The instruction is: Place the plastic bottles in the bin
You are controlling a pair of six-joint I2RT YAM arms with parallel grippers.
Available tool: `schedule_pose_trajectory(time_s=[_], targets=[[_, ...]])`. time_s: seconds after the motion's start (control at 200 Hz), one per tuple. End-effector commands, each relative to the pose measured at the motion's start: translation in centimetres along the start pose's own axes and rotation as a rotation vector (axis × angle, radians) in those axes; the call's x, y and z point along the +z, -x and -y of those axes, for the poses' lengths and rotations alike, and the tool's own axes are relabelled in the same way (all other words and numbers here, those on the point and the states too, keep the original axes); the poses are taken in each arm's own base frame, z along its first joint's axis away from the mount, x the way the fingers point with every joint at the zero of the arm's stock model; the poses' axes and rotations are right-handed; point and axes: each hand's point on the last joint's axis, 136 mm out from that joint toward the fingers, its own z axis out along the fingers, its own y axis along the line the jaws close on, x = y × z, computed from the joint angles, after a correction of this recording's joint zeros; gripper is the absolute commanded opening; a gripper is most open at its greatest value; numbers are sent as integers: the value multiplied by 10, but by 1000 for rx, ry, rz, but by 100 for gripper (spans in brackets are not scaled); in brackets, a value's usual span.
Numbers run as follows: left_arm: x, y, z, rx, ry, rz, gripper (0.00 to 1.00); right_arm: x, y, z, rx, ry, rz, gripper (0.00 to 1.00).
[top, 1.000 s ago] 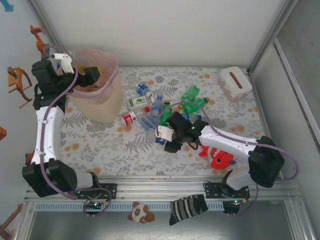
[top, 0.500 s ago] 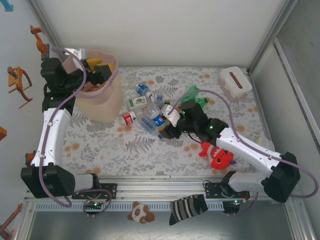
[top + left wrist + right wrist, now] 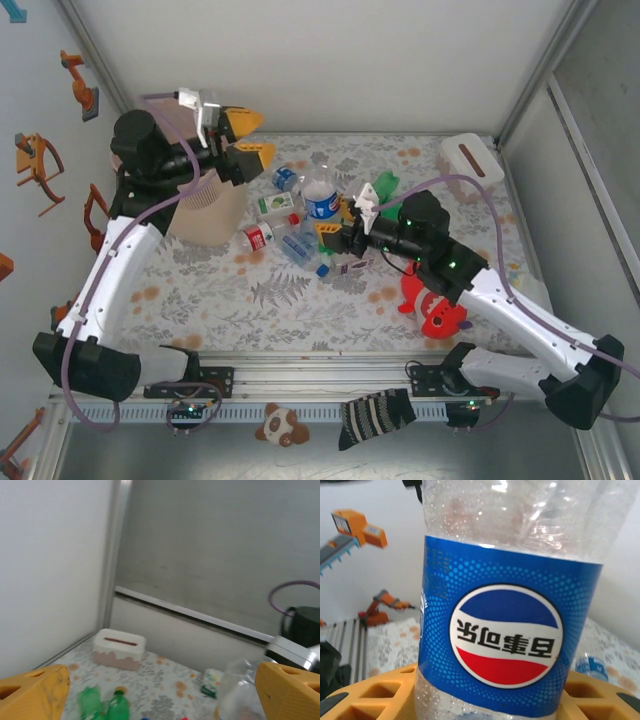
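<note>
Lifted clear of the pile since a second ago, the right claw (image 3: 338, 222) is clenched on a clear, thin-walled Pepsi bottle (image 3: 321, 197) with a glossy blue label, held above the tabletop (image 3: 220, 290). The left claw (image 3: 248, 138), now risen out of the beige tapered bin (image 3: 208, 212), gapes empty above it. Several bottles (image 3: 290, 228), clear and green, lie heaped on the floral cloth; I judge most of the job remains.

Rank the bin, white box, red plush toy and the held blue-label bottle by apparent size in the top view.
1. bin, though partly hidden.
2. white box and red plush toy: alike, unranked.
3. blue-label bottle.
</note>
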Motion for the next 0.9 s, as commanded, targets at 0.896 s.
schedule_pose_trajectory(time_s=[0.896], targets=[[67,10,107,112,-347,30,93,-10,87,-21,-72,127,262,48]])
